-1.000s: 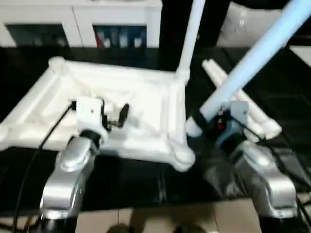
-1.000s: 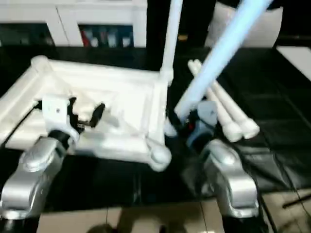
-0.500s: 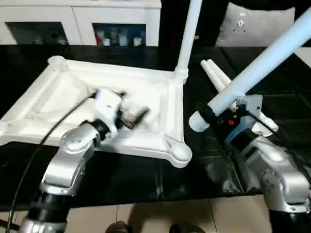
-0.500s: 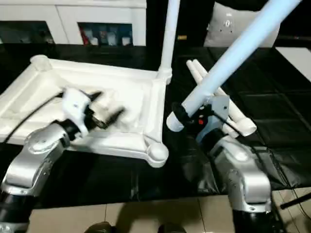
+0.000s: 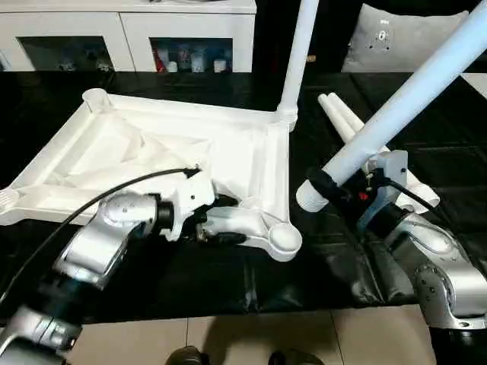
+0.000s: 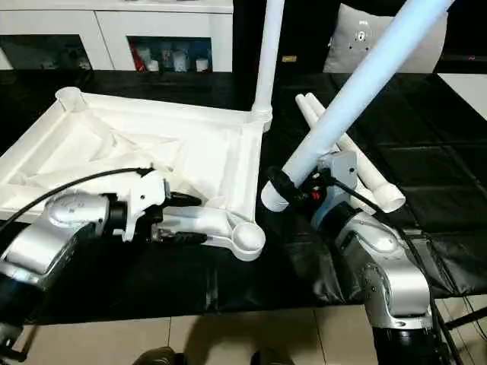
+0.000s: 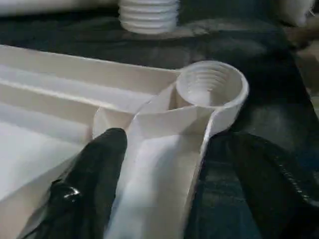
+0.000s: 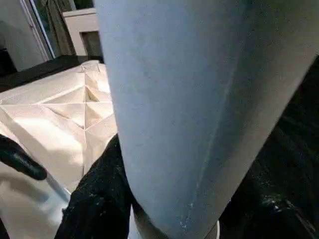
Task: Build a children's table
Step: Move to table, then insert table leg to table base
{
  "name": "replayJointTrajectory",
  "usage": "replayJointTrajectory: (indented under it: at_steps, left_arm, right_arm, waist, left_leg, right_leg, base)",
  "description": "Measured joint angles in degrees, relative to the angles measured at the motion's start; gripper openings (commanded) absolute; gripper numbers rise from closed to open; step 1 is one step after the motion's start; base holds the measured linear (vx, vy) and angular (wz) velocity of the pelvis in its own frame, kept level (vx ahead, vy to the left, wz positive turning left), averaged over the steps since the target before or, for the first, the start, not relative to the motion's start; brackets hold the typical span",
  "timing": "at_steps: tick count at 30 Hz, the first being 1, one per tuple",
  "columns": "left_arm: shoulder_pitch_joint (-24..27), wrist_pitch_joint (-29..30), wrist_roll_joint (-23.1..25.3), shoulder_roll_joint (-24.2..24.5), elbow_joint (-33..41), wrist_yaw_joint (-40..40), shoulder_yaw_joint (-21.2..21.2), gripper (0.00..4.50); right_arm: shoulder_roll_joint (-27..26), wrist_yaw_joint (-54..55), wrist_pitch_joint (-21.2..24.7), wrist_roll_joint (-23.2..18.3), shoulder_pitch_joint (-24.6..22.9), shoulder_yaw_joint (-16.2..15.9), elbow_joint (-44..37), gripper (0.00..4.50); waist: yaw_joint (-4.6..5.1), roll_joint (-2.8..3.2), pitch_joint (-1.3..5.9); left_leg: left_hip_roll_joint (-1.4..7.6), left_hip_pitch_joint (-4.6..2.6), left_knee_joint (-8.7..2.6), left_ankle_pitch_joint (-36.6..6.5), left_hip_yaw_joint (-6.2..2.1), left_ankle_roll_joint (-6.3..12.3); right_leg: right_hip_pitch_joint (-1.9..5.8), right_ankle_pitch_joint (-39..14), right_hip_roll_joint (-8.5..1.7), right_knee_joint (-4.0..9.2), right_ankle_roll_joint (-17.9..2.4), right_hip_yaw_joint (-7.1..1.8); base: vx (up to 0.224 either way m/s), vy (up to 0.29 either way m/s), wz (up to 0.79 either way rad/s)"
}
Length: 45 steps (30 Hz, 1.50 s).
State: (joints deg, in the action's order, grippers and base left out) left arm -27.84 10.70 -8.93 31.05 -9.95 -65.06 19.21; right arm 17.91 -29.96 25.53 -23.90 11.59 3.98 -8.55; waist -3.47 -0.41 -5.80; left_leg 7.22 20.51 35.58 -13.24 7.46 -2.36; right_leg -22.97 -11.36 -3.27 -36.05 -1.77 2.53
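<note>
Right pincer (image 5: 329, 185) clamps a slanted white leg (image 5: 396, 106), threaded end just beside the tabletop's near-corner socket (image 5: 284, 238); left pincer (image 7: 169, 164), fingers apart, straddles that corner's rim.

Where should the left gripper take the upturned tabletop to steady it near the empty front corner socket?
Grip the tabletop's near rim just beside the empty corner socket, coming in level from the near side. The left gripper is open there, one finger inside the wall, the other outside: the thin upright edge suits a pinch.
</note>
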Motion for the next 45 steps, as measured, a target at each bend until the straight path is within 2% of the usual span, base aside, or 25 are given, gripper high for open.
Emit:
replayJointTrajectory:
  at_steps: [3, 8, 10, 13, 14, 20, 25, 32, 34, 37, 45]
  left_arm:
    - [-1.5, -1.2, 1.1, 0.0, -2.9, -2.5, 1.6, 3.23]
    - [-3.1, -2.6, 2.5, -0.1, -6.6, -5.8, 3.6, 2.88]
    - [-4.1, -2.7, 2.9, -0.5, -7.5, -6.2, 4.3, 2.58]
    - [-5.0, -3.2, 3.6, -1.2, -8.9, -6.7, 4.4, 2.5]
    - [-5.1, -3.2, 3.9, -1.3, -9.2, -6.7, 4.5, 2.22]
    - [-6.0, -4.0, 5.2, -2.4, -11.7, -6.6, 5.3, 1.83]
    - [-6.6, -5.0, 6.1, -2.5, -14.0, -6.5, 5.4, 1.32]
    - [-6.8, -5.6, 6.5, -2.7, -14.8, -7.1, 5.4, 0.63]
    - [-6.8, -5.7, 6.5, -2.7, -14.8, -7.3, 5.4, 0.6]
    - [-6.8, -6.0, 6.6, -2.7, -14.9, -7.6, 5.4, 0.19]
    - [-7.1, -6.5, 6.8, -3.3, -15.1, -8.9, 5.6, 0.0]
  right_arm:
    - [0.2, -0.4, 0.1, -0.1, -0.1, -0.1, 0.0, 1.88]
    - [0.0, 0.0, -2.6, 1.2, -0.1, -0.1, 0.0, 1.88]
    - [-0.2, -0.3, -2.5, 1.0, -0.4, -0.1, 0.0, 1.88]
    - [-0.3, -0.6, -2.3, 0.9, -0.7, -0.6, -0.1, 1.88]
    - [-0.3, -0.7, -2.3, 0.9, -0.8, -0.8, -0.1, 1.88]
    - [-0.9, -0.7, -2.3, 1.0, -1.4, -1.8, -0.3, 1.88]
    - [-0.5, -1.8, -2.3, 1.1, -2.5, -2.8, -0.7, 1.88]
    - [-0.5, -3.3, -2.0, -0.7, -2.5, -2.9, -0.8, 1.88]
    - [-0.5, -3.8, -1.9, -0.7, -2.5, -2.9, -0.8, 1.88]
    - [-0.4, -4.2, -1.8, -0.7, -2.5, -2.9, -0.8, 1.88]
    - [1.4, -7.2, 0.4, -1.5, -2.4, -4.1, -0.8, 1.88]
  waist:
    - [0.11, 0.06, -0.02]
    - [0.09, 0.17, -0.09]
    - [0.04, 0.23, -0.12]
    - [-0.03, 0.26, -0.14]
    - [-0.02, 0.26, -0.14]
    - [0.01, 0.29, -0.16]
    - [0.04, 0.31, -0.17]
    - [-0.01, 0.34, -0.19]
    - [-0.01, 0.34, -0.2]
    - [0.01, 0.34, -0.2]
    - [0.38, 0.35, -0.19]
  left_leg:
    - [0.15, -0.02, 0.0, 0.0, 0.27, -0.03]
    - [0.45, -0.08, -0.03, 0.0, 0.78, -0.06]
    - [0.47, -0.06, -0.03, 0.0, 0.83, -0.06]
    - [0.49, -0.03, -0.03, 0.0, 0.85, -0.06]
    - [0.5, -0.03, -0.03, 0.0, 0.85, -0.06]
    - [0.52, -0.01, -0.05, 0.0, 0.88, -0.06]
    - [0.53, 0.01, -0.08, 0.0, 0.9, -0.05]
    - [0.54, 0.02, -0.12, 0.0, 0.91, -0.05]
    - [0.54, 0.02, -0.14, 0.0, 0.92, -0.05]
    - [0.54, 0.02, -0.16, 0.0, 0.94, -0.05]
    - [0.56, 0.01, -0.36, 0.2, 1.02, 0.29]
  right_leg:
    - [0.0, 0.0, 0.0, 0.01, 0.0, -0.02]
    - [-0.01, 0.0, 0.0, 0.03, 0.0, -0.05]
    - [-0.02, 0.0, 0.0, 0.05, 0.0, -0.04]
    - [-0.03, 0.0, 0.0, 0.08, 0.0, -0.03]
    - [-0.03, 0.0, -0.01, 0.09, 0.0, -0.02]
    - [-0.03, 0.0, -0.01, 0.13, 0.0, -0.02]
    - [-0.04, 0.0, -0.01, 0.17, 0.0, -0.01]
    - [-0.04, 0.0, -0.01, 0.24, 0.0, -0.01]
    - [-0.05, 0.0, 0.0, 0.26, 0.0, -0.01]
    - [-0.05, 0.0, 0.0, 0.29, 0.0, -0.01]
    - [-0.06, 0.0, 0.0, 0.43, 0.0, -0.02]
  base:
    - [0.0, 0.0, 0.0]
    - [0.0, 0.0, 0.0]
    - [0.0, 0.0, 0.0]
    - [0.0, 0.0, 0.0]
    - [0.0, 0.0, 0.0]
    - [0.0, 0.0, 0.0]
    - [0.0, 0.0, 0.0]
    - [0.0, 0.0, 0.0]
    - [0.0, 0.0, 0.0]
    - [0.0, 0.0, 0.0]
    - [0.0, 0.0, 0.0]
